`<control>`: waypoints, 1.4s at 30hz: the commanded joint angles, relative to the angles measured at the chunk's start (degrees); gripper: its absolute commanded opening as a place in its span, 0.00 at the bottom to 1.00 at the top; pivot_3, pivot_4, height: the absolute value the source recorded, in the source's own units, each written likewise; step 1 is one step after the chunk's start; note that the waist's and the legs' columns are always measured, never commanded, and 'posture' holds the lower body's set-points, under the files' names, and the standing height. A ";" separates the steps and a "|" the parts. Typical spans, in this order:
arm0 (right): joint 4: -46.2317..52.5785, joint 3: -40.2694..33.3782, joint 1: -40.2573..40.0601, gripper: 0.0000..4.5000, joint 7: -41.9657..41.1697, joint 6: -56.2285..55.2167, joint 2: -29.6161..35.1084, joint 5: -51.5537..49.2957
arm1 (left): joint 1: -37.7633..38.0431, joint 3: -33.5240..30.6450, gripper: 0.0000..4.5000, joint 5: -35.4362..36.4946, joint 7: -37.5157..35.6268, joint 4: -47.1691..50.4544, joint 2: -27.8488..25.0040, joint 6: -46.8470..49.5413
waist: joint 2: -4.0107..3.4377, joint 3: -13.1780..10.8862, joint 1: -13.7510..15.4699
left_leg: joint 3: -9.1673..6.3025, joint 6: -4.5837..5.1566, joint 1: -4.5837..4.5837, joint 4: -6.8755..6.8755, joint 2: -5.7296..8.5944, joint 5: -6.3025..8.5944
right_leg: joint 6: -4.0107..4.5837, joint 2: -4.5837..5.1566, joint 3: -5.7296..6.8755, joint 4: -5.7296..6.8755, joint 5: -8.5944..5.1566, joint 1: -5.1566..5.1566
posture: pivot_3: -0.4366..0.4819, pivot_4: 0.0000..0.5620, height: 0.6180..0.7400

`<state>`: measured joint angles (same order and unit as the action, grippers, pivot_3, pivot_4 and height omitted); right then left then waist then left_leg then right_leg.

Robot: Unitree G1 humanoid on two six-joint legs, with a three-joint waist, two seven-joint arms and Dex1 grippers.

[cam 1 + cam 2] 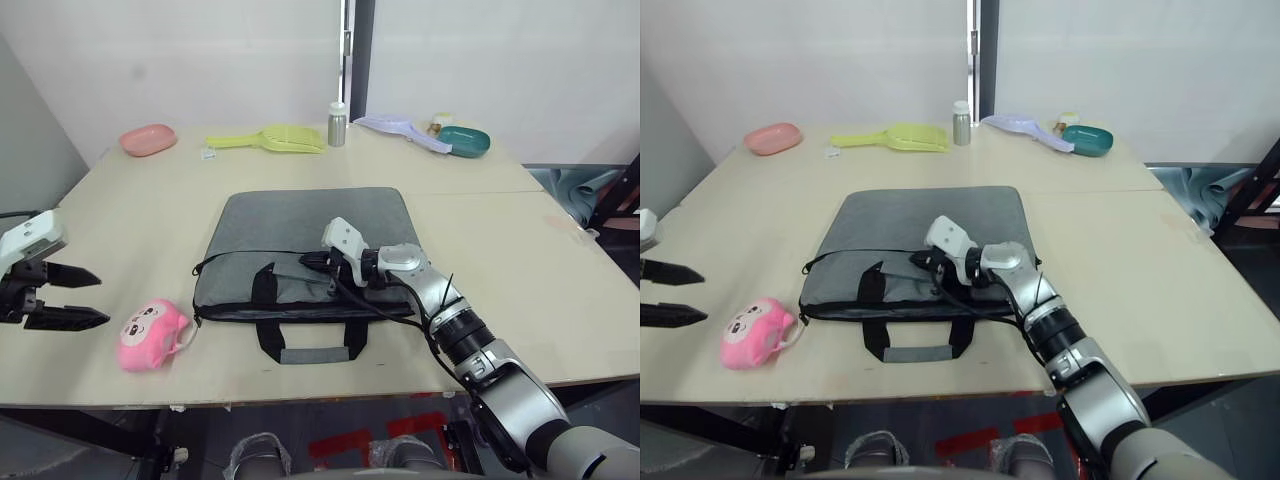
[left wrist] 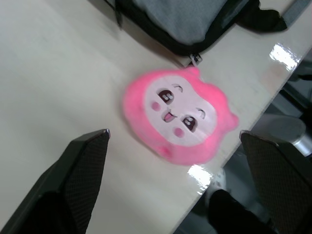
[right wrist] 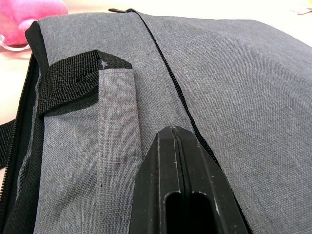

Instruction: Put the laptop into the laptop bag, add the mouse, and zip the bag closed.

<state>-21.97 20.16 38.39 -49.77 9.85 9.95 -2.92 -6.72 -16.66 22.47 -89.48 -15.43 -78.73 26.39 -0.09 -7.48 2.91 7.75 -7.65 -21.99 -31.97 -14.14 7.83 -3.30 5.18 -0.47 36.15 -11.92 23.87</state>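
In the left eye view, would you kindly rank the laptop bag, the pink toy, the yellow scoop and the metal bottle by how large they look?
1. laptop bag
2. yellow scoop and pink toy: look alike; the toy lies nearer the camera, so unranked
3. metal bottle

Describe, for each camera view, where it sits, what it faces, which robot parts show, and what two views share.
Head views: look forward and down over the table, both arms showing.
Left wrist view: looks along the open left gripper at the pink toy.
Right wrist view: looks along the shut right gripper resting on the laptop bag by its zipper.
Shared: both wrist views show the bag and the toy.
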 commanded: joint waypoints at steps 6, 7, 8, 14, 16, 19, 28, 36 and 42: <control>-0.94 -0.31 -0.71 0.00 0.46 2.30 0.19 0.70 | -15.93 23.07 1.00 -7.54 -3.02 -9.22 6.50 -13.74 | 0.17 0.12 -0.03 | -0.06 -0.19 -0.04 -0.13 -0.03 -0.13 | 0.02 -0.09 -0.03 0.01 0.01 0.00 | 0.48 0.27 1.00; -0.71 -0.32 -0.85 0.00 0.56 2.41 0.20 0.73 | -17.26 24.93 1.00 -7.79 -3.02 -10.52 7.31 -14.55 | 0.19 0.13 -0.04 | -0.07 -0.20 -0.05 -0.15 -0.03 -0.13 | 0.02 -0.10 -0.02 0.00 0.01 -0.01 | 0.48 0.27 1.00; -0.45 -0.41 -0.94 0.00 0.65 2.59 0.27 0.71 | -18.36 26.74 1.00 -8.09 -3.02 -11.63 7.96 -15.48 | 0.20 0.13 0.03 | -0.07 -0.20 -0.05 -0.18 -0.03 -0.13 | 0.02 -0.10 -0.04 0.00 0.01 -0.01 | 0.48 0.27 1.00; 1.93 -0.90 -2.35 0.00 1.29 4.10 1.17 0.60 | -20.74 33.19 1.00 -7.04 -3.02 -13.66 9.74 -18.17 | 0.21 0.14 0.19 | -0.06 -0.20 -0.03 -0.24 -0.03 -0.13 | 0.02 -0.09 -0.07 0.01 0.01 -0.06 | 0.48 0.27 1.00; 2.40 -1.02 -2.61 0.00 1.44 4.41 1.47 0.57 | -20.34 33.99 1.00 -5.08 -3.02 -12.11 8.71 -17.19 | 0.21 0.14 0.29 | -0.06 -0.20 -0.03 -0.24 -0.03 -0.13 | 0.02 -0.09 -0.07 -0.01 0.00 -0.06 | 0.48 0.27 1.00; 2.53 -1.05 -2.83 0.00 1.53 4.44 1.71 0.63 | -18.13 34.37 1.00 -4.49 -3.02 -10.42 7.38 -18.67 | 0.21 0.14 0.41 | -0.05 -0.20 -0.04 -0.24 -0.04 -0.13 | 0.03 -0.09 -0.07 -0.02 -0.01 -0.06 | 0.48 0.27 1.00; 0.39 -0.01 -2.17 0.00 1.63 3.96 1.23 1.55 | -8.81 25.45 0.34 -1.15 -1.60 -2.90 6.82 -12.66 | 0.19 0.14 0.30 | 0.01 -0.20 0.01 -0.22 -0.04 -0.12 | 0.03 -0.08 -0.12 0.00 -0.02 -0.05 | 0.48 0.27 1.00; 0.45 1.16 -2.56 0.00 0.88 4.44 0.59 1.49 | 3.73 14.42 0.01 5.12 3.39 9.09 7.97 -2.39 | 0.20 0.14 0.03 | 0.05 -0.20 0.02 -0.21 -0.05 -0.12 | 0.03 -0.08 -0.16 -0.04 -0.03 -0.03 | 0.48 0.27 1.00; 0.57 1.49 -2.44 0.00 0.45 4.70 -0.02 1.29 | 7.26 8.92 0.01 11.20 9.01 17.49 12.66 8.12 | 0.21 0.15 -0.01 | 0.07 -0.20 0.02 -0.21 -0.06 -0.12 | 0.03 -0.10 -0.18 -0.01 -0.02 -0.02 | 0.48 0.27 1.00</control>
<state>-19.60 20.34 37.18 -49.32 12.63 9.84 -2.91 -0.05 -5.62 31.74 -81.08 -0.80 -66.15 32.82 0.13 -7.32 2.90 7.82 -7.84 -21.98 -32.19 -14.20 7.71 -3.26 5.07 -0.66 36.13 -11.94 23.86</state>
